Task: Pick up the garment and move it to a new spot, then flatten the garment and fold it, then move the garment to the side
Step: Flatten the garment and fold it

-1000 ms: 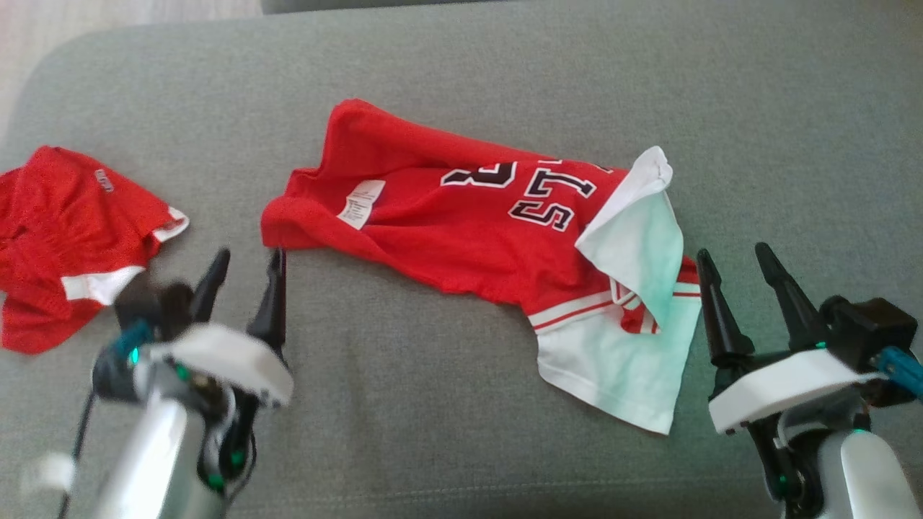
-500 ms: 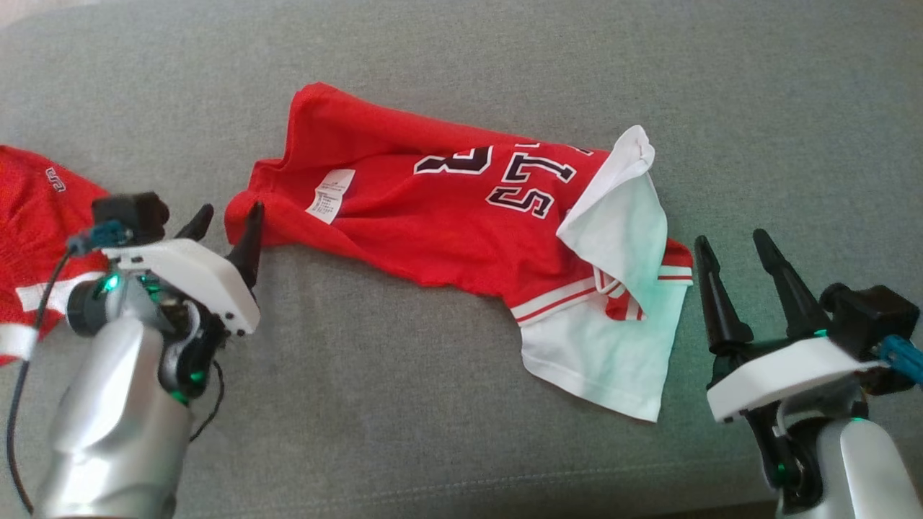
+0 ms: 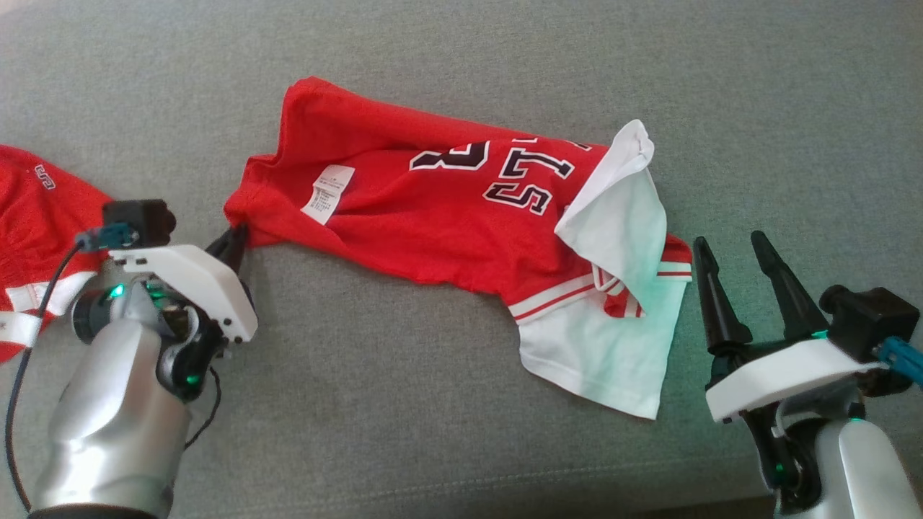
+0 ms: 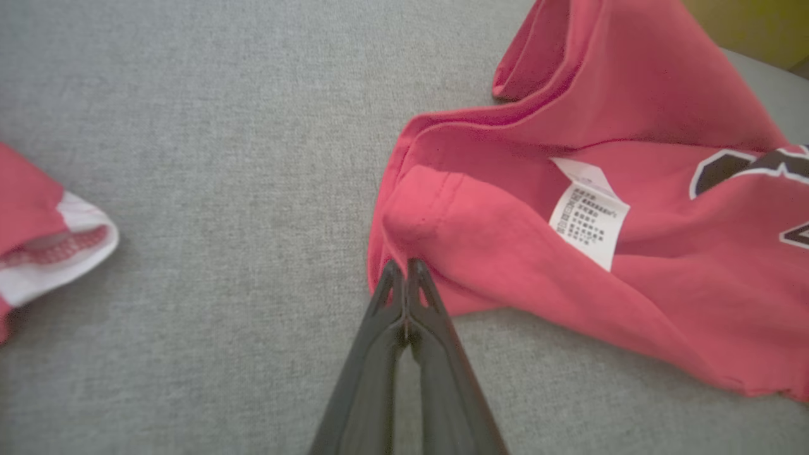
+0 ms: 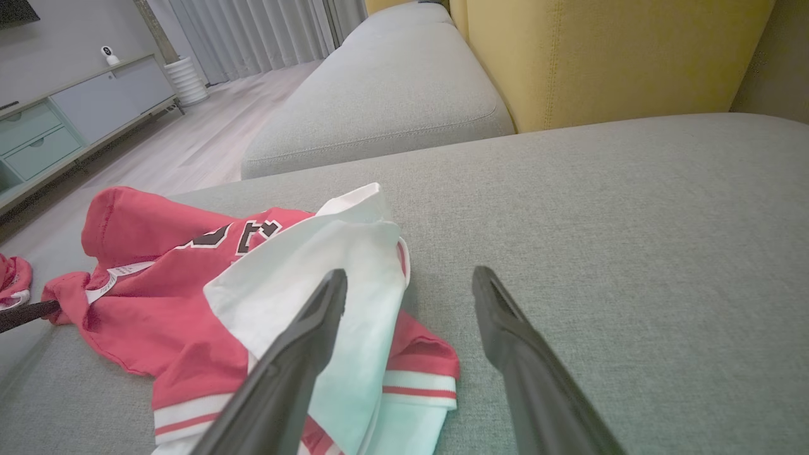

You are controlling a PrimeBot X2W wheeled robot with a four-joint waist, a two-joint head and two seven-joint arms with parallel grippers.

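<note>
Pickup step: L gripper (image 4: 404,266) was clamped closed, apparently pinching the jersey (image 3: 433,216) corner; R gripper (image 3: 728,241) stood wide apart. Next, the lift needed a firm hold.

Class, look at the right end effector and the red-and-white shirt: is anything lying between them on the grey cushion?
Nothing visible. Only bare grey cushion separates the open right end effector from the white edge of the shirt. The left end effector is shut on the shirt's red corner, with nothing between.
</note>
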